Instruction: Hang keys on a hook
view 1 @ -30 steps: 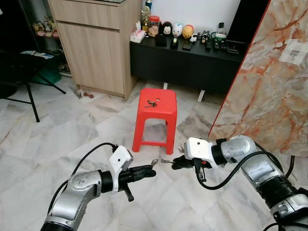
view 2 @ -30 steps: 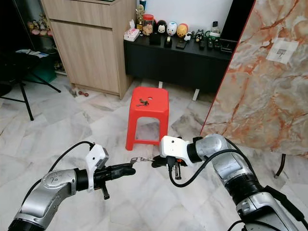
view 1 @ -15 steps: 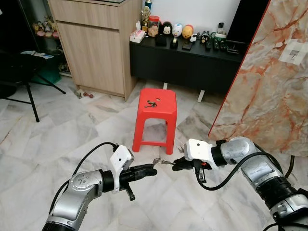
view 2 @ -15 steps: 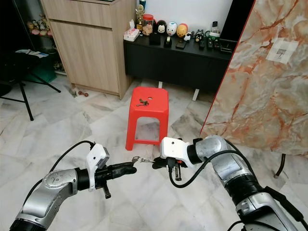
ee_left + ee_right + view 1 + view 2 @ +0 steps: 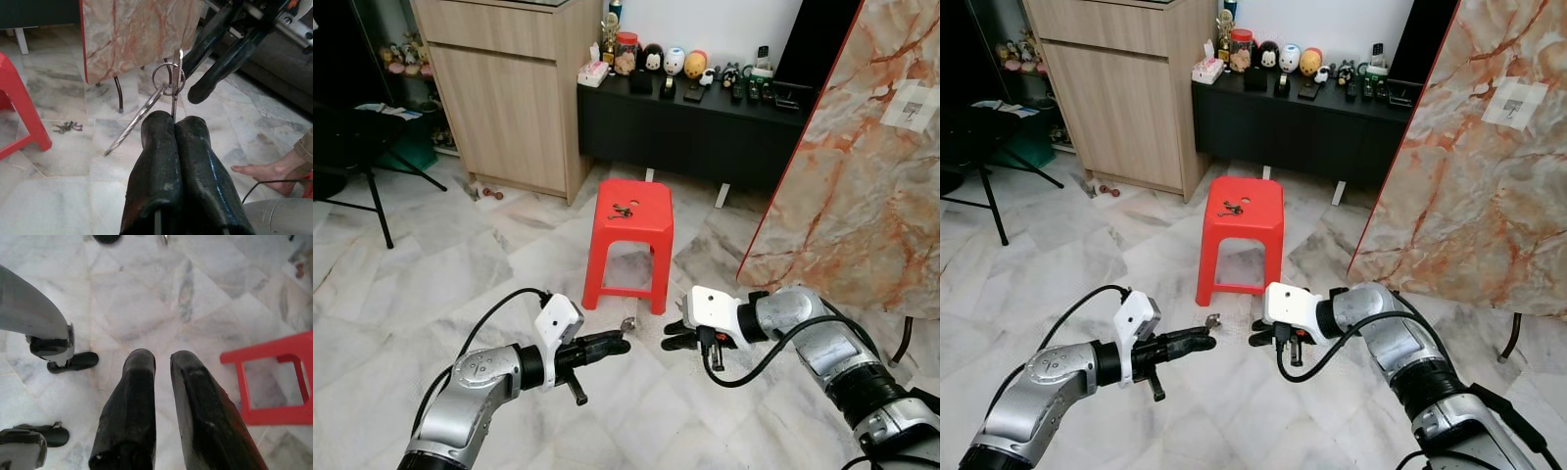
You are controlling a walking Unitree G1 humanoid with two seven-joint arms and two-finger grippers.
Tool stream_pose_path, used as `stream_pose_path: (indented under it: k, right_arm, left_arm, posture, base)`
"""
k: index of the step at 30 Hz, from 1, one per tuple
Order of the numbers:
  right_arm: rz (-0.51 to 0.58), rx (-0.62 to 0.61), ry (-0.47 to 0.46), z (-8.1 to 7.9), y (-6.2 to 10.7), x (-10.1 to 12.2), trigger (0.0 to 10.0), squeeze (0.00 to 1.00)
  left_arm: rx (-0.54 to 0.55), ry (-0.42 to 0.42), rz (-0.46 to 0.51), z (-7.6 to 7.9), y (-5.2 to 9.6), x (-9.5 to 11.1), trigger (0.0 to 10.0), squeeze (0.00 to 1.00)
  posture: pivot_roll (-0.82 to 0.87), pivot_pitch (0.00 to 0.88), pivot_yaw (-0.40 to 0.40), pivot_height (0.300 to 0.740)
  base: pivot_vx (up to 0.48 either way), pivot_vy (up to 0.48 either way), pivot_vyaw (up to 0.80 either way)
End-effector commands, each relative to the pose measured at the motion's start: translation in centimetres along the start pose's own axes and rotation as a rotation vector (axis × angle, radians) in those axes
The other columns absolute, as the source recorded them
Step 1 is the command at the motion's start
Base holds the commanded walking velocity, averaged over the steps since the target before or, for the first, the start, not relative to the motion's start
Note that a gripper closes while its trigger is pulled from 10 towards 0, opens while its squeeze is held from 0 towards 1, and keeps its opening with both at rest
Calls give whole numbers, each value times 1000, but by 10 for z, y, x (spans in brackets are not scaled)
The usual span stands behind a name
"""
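My left gripper [image 5: 619, 339] is held low over the marble floor, shut on a bunch of keys [image 5: 626, 324]. In the left wrist view a key and its steel ring [image 5: 168, 78] stick out past the closed fingertips [image 5: 159, 127]. A short way to the right my right gripper [image 5: 672, 335] faces them, its fingers [image 5: 139, 367] a little apart with nothing between. A second bunch of keys [image 5: 621, 210] lies on top of the red plastic stool [image 5: 631, 240] just beyond both grippers.
A marble-patterned panel [image 5: 852, 166] with a white patch [image 5: 911, 103] stands at the right. Behind the stool are a black low cabinet [image 5: 695, 127] with small figures and a wooden cabinet [image 5: 504, 93]. More keys [image 5: 68, 127] lie on the floor; a person's foot [image 5: 259, 171] is nearby.
My right gripper has let go of the keys and moved slightly down. The keys now hang from the left gripper alone.
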State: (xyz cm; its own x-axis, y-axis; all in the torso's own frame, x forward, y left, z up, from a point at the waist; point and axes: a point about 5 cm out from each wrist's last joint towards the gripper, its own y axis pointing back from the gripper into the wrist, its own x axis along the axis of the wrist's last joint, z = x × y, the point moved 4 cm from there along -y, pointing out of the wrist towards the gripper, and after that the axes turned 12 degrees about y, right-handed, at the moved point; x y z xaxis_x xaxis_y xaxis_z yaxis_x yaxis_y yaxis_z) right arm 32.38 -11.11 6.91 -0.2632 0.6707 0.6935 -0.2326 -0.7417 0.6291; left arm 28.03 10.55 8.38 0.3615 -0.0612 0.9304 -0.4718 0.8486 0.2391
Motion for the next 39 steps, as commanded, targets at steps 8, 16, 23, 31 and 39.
stream_pose_path:
  k: [8,16,23,31,39]
  right_arm:
    - [-88,-208,-89,22,2,-19,10000,0]
    - [-200,-394,-365,6,-5,-65,10000,0]
    - [-309,-538,-634,-34,-14,-104,10000,0]
    - [-417,-617,-954,-105,-33,-131,10000,0]
    - [-515,-654,-1114,-152,-40,-141,10000,0]
  left_arm:
    - [56,-36,-22,-7,3,-4,0,0]
    - [186,-74,-69,-21,9,-19,0,0]
    - [400,-49,-108,-47,14,-42,10000,0]
    - [667,25,-94,-75,24,-59,10000,0]
    - [803,102,-196,-83,33,-107,10000,0]
  posture:
    - [-8,3,-103,740]
    - [-3,12,-99,740]
    - [0,13,-90,740]
    - [5,0,-76,740]
    - [16,0,-66,740]
  base:
    - [0,0,0]
    - [0,0,0]
    - [0,0,0]
    - [0,0,0]
    - [0,0,0]
